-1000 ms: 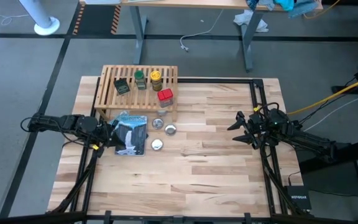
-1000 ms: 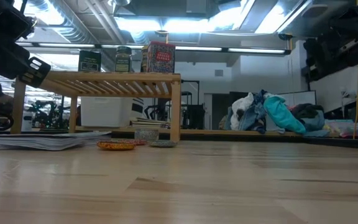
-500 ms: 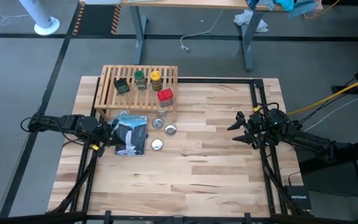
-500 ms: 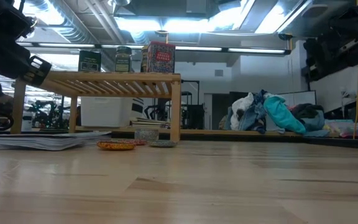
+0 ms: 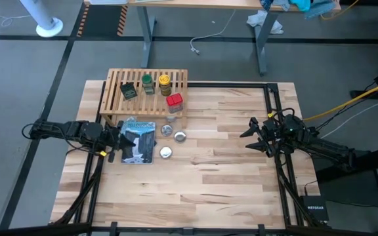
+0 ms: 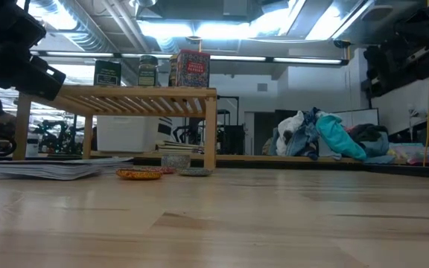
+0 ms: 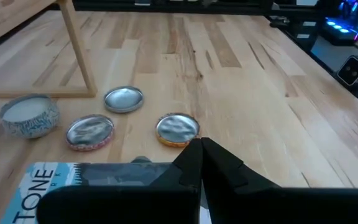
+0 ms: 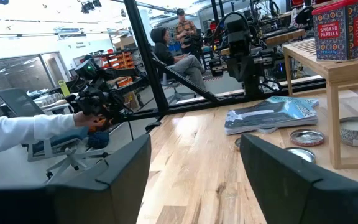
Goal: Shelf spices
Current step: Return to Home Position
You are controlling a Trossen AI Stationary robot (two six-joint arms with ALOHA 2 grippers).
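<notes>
Left end effector point(image 5: 118, 141), pressed together, is holding still over the packet's edge, right end effector point(image 5: 248, 139) is waiting spread, all spices point(image 5: 165, 82) are sitting on the shelf point(image 5: 113, 98), so next is just finishing the retract.

Dark left claw point(image 7: 199, 142) pinched together — blue-and-white packet point(image 7: 45, 183) close, three flat silvery tins point(image 7: 178, 129) beyond

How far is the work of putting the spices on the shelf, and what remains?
Done: black tin, green-capped jar, yellow-capped jar and red tin all stand on the shelf. In hand: nothing; left gripper is shut by the blue packet, right gripper open at the table's right. Left: probably only parking both arms.
</notes>
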